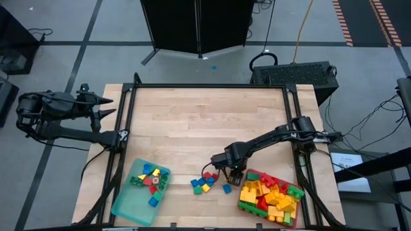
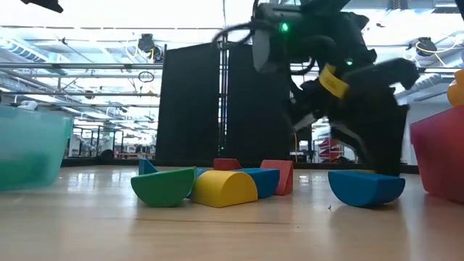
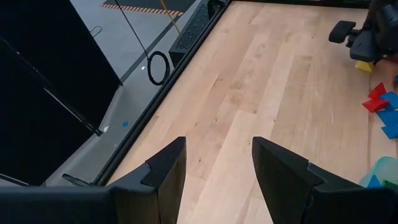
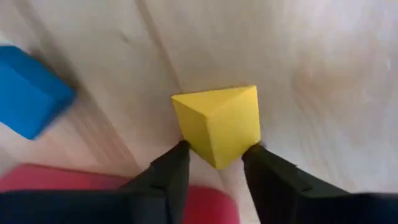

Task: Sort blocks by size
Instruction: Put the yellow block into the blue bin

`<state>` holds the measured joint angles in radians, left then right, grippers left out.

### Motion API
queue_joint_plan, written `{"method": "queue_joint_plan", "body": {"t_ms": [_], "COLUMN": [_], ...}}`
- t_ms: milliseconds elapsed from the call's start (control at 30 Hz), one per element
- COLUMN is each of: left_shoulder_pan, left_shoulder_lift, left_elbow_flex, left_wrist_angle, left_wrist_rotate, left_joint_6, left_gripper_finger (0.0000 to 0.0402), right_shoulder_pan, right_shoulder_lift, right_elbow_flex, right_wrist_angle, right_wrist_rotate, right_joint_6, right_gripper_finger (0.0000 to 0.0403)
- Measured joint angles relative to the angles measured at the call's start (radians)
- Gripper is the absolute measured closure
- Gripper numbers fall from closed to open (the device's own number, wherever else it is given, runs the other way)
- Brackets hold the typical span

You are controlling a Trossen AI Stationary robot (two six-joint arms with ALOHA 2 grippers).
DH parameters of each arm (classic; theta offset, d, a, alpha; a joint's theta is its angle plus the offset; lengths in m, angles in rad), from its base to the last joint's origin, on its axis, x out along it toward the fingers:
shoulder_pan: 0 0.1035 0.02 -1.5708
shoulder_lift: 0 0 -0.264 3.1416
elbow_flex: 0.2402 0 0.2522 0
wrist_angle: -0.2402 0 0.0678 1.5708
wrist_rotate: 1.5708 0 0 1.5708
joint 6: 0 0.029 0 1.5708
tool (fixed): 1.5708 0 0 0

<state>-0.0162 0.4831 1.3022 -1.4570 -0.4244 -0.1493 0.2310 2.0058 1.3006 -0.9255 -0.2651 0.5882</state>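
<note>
My right gripper (image 1: 236, 173) points down between the loose blocks and the red tray (image 1: 245, 200), closing on a yellow wedge-shaped block (image 4: 221, 124). Several small loose blocks (image 1: 204, 183) lie on the wood, with a blue one (image 1: 226, 188) beside the gripper. In the low view they show as rounded and wedge pieces (image 2: 223, 188). The red tray holds larger yellow, red and green blocks (image 1: 273, 197). The teal tray (image 1: 126, 204) holds small blocks (image 1: 149, 178). My left gripper (image 1: 108, 109) is open and empty beyond the table's left edge. My right gripper has the yellow block's near corner (image 4: 211, 155) between its two fingers (image 4: 168, 177), which come from above and stand by its two slanting sides. Only the fingers' free ends show by it. The block rests on the wood.
A blue block (image 4: 28, 90) lies close to the yellow one, and the red tray's rim (image 4: 62, 177) is just beside my right fingers. The table's far half (image 1: 205, 122) is bare wood. A black frame (image 1: 128, 122) runs around the table.
</note>
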Motion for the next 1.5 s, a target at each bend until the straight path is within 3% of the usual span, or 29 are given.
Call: {"method": "queue_joint_plan", "body": {"t_ms": [167,333,400,533,800,900,1000,1300,1500], "left_shoulder_pan": [0.000,0.000,0.000,0.000,0.000,0.000,0.000,0.000,0.000], "left_shoulder_lift": [0.000,0.000,0.000,0.000,0.000,0.000,0.000,0.000,0.000], "left_elbow_flex": [0.000,0.000,0.000,0.000,0.000,0.000,0.000,0.000,0.000], "left_wrist_angle": [0.000,0.000,0.000,0.000,0.000,0.000,0.000,0.000,0.000], "left_wrist_rotate": [-0.001,-0.017,-0.022,-0.022,-0.022,-0.022,-0.022,-0.022,-0.022], "left_joint_6": [0.002,0.007,0.007,0.007,0.005,0.005,0.005,0.000,-0.001], "left_gripper_finger": [0.0214,0.0214,0.0214,0.0214,0.0214,0.0214,0.0214,0.0214,0.0214], "right_shoulder_pan": [-0.008,-0.035,-0.048,-0.080,-0.107,-0.106,-0.106,-0.106,-0.134], "right_shoulder_lift": [-0.001,0.001,0.002,0.005,-0.014,-0.016,-0.019,-0.025,-0.025], "right_elbow_flex": [0.000,0.000,0.002,0.032,0.116,0.117,0.117,0.118,0.118], "right_wrist_angle": [0.074,0.119,0.130,0.105,-0.064,-0.050,0.008,0.029,0.088], "right_wrist_rotate": [-0.001,-0.008,-0.017,0.011,0.067,0.074,0.152,0.373,0.397], "right_joint_6": [0.004,0.023,0.017,0.034,-0.004,-0.033,-0.066,-0.001,0.062], "right_gripper_finger": [0.0300,0.0382,0.0396,0.0363,0.0245,0.0204,0.0175,0.0162,0.0144]}}
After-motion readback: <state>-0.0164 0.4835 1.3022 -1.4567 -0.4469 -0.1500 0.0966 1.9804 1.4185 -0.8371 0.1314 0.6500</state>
